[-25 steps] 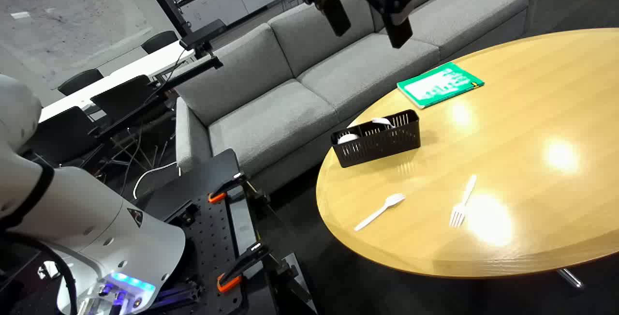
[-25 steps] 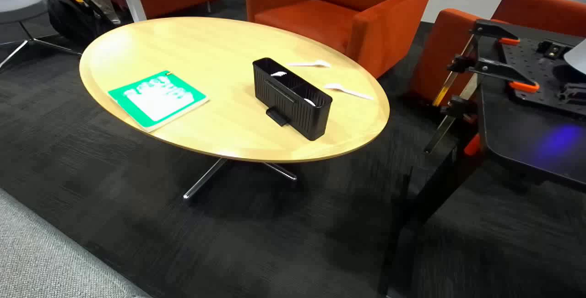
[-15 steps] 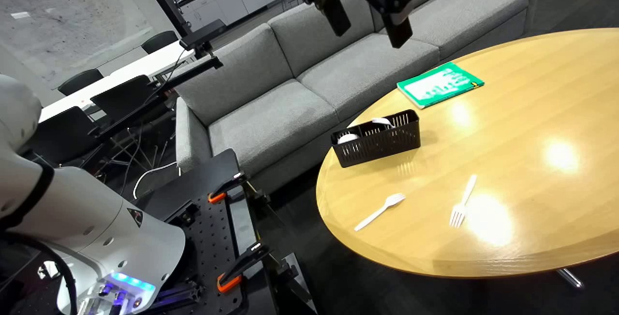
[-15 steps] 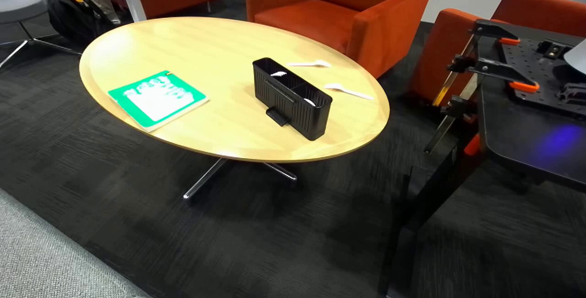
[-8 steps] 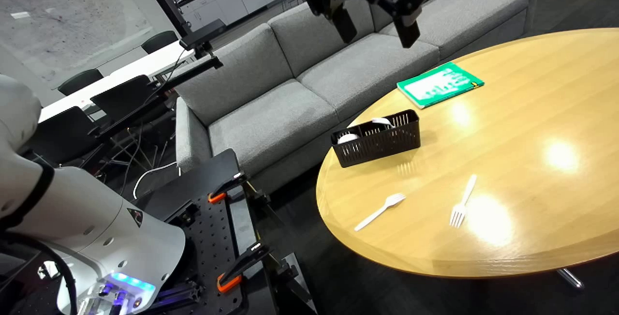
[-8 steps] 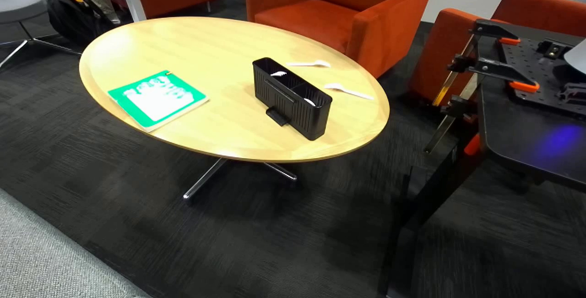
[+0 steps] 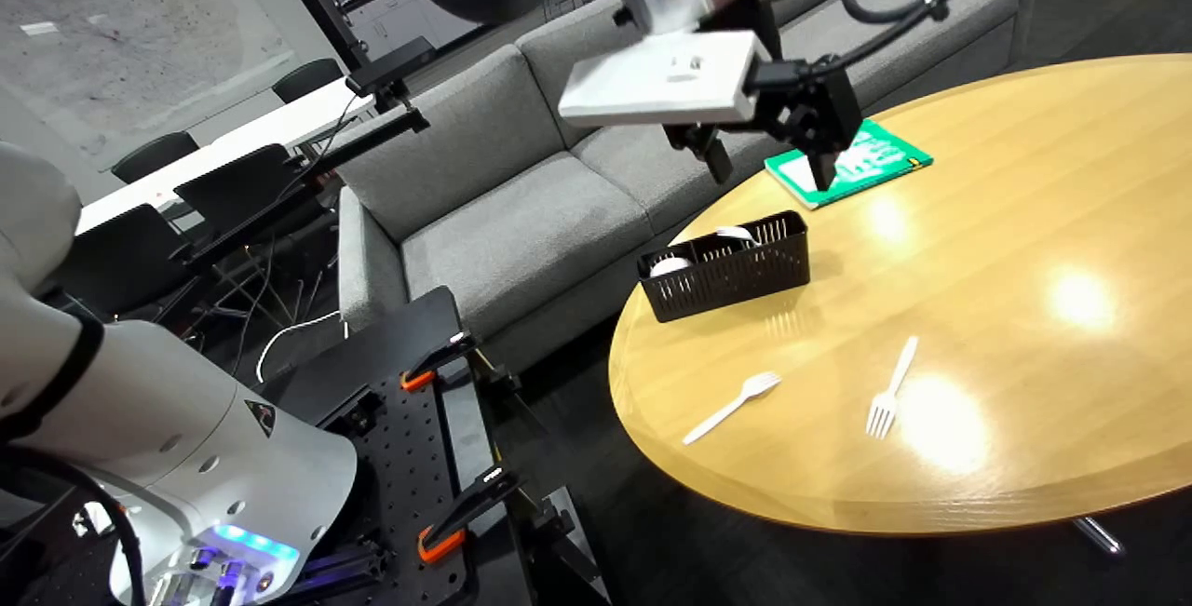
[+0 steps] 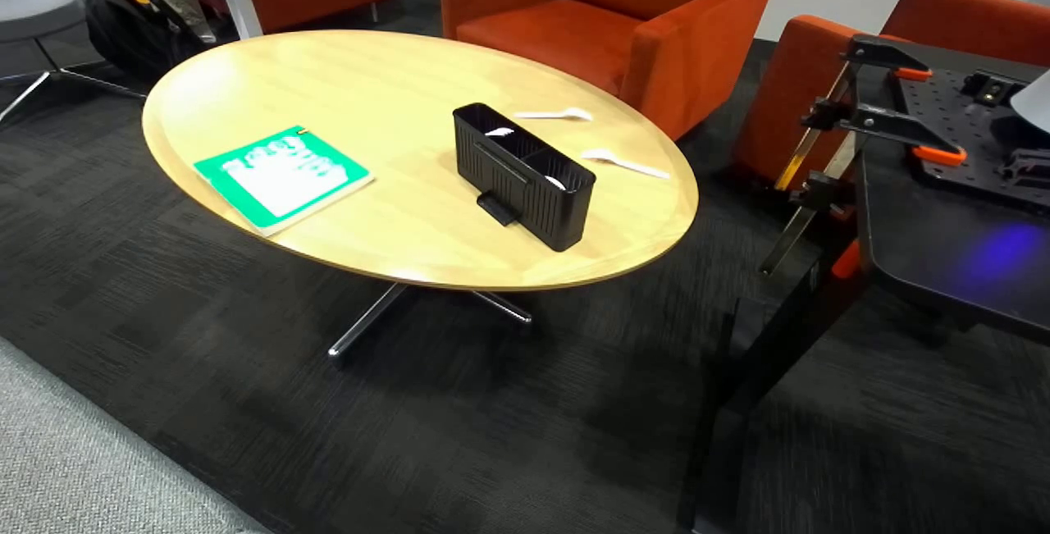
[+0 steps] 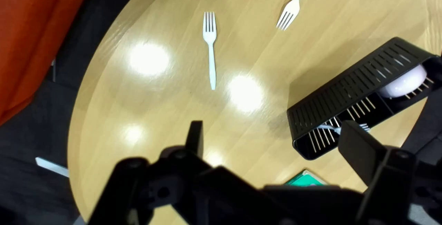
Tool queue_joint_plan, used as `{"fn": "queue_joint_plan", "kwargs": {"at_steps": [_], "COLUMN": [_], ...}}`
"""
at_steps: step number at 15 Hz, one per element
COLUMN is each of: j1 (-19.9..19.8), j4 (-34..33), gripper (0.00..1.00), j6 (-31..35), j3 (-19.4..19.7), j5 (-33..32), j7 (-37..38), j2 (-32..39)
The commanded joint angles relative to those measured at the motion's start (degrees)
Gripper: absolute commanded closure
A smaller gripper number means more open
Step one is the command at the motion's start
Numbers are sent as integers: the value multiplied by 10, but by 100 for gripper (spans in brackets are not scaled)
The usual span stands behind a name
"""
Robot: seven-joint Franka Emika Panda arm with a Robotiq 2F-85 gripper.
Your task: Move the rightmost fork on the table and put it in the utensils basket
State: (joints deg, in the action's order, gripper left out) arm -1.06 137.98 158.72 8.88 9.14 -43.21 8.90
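Two white plastic forks lie flat on the round light-wood table [image 7: 1024, 215]. The rightmost fork [image 7: 892, 390] in an exterior view has its tines toward that camera; in the wrist view it lies at the upper middle [image 9: 210, 50]. The other fork [image 7: 731, 408] lies near the table edge, and in the wrist view at the top right [image 9: 292, 7]. The black utensils basket [image 7: 736, 282] holds a white rounded piece and a white fork; it also shows in the wrist view [image 9: 348, 83]. My gripper [image 7: 771, 174] is open and empty, above the table behind the basket.
A green-and-white booklet [image 8: 283, 177] lies on the table beyond the basket. A grey sofa [image 7: 596, 187] runs along one side of the table. An orange armchair [image 8: 574, 17] stands at another side. A black mounting bench [image 7: 410, 438] with clamps carries the robot base.
My gripper has come down from the top of the exterior view and slightly right, so the wrist and its white plate now show. Forks and basket have not moved.
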Motion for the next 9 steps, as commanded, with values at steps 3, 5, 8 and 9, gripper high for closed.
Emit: {"fn": "queue_joint_plan", "kwargs": {"at_steps": [3,5,8,9], "j1": [-96,-125,-144,-116], "j4": [-111,-140,-174,-175], "gripper": [0,0,0,0], "j6": [13,21,28,13], "j3": [-99,-123,-138,-106], "j5": [15,6,-22,-54], "j7": [-61,-66,-58,-16], "j2": [169,216,272,273]}}
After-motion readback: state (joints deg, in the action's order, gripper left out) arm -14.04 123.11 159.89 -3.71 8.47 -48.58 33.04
